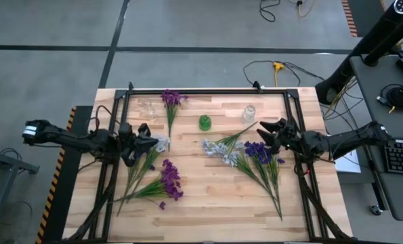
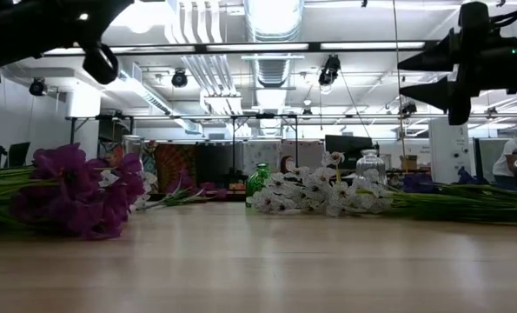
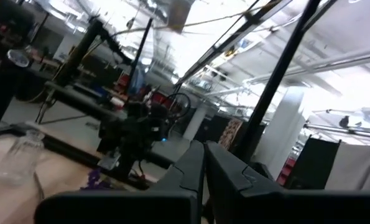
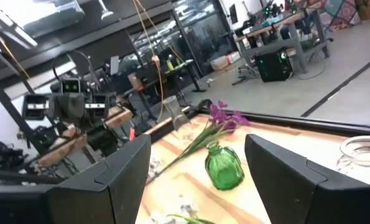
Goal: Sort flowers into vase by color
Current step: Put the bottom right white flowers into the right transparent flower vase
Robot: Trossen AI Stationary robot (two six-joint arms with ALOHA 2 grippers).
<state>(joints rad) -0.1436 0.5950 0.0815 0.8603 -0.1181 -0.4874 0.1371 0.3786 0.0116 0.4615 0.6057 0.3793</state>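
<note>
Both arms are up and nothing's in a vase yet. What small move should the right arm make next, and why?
Probably lower the right claw onto the blue flowers lying just beside it. It is open, empty and raised above the table, so a short descent to their stems would set up a grasp. The left claw is shut and empty, also raised.

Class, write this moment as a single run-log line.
left gripper: shut, empty, raised | right gripper: open, empty, raised | flowers: lying on table | green vase: empty
</note>
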